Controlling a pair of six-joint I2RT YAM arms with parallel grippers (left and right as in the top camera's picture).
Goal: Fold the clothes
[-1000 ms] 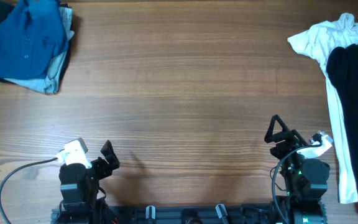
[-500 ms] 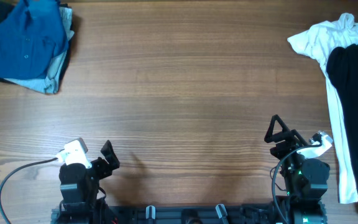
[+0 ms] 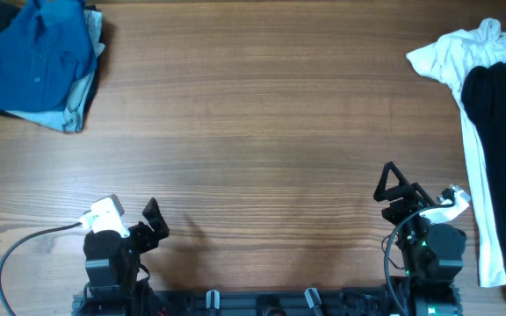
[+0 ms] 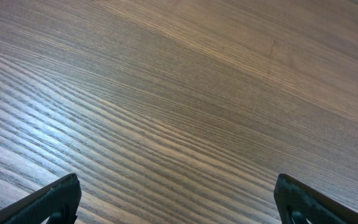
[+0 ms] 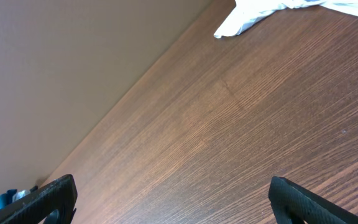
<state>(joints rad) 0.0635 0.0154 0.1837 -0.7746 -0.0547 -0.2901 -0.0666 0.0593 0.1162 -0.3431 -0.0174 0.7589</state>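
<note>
Nothing moved since last frame. My left gripper (image 3: 156, 219) and right gripper (image 3: 386, 186) parked wide, empty. Black T-shirt (image 3: 503, 167) at table's (image 3: 253, 132) right edge, over white T-shirt (image 3: 464, 53), long axis front-to-back; right arm nearer.

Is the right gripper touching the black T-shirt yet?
Apart. Overhead shows the right gripper over bare table, the white T-shirt between it and the black T-shirt.

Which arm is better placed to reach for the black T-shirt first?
Right, probably. The right gripper rests open close to the black T-shirt at the right edge of the table; the left gripper rests open far across it, on the blue shirt's side.
</note>
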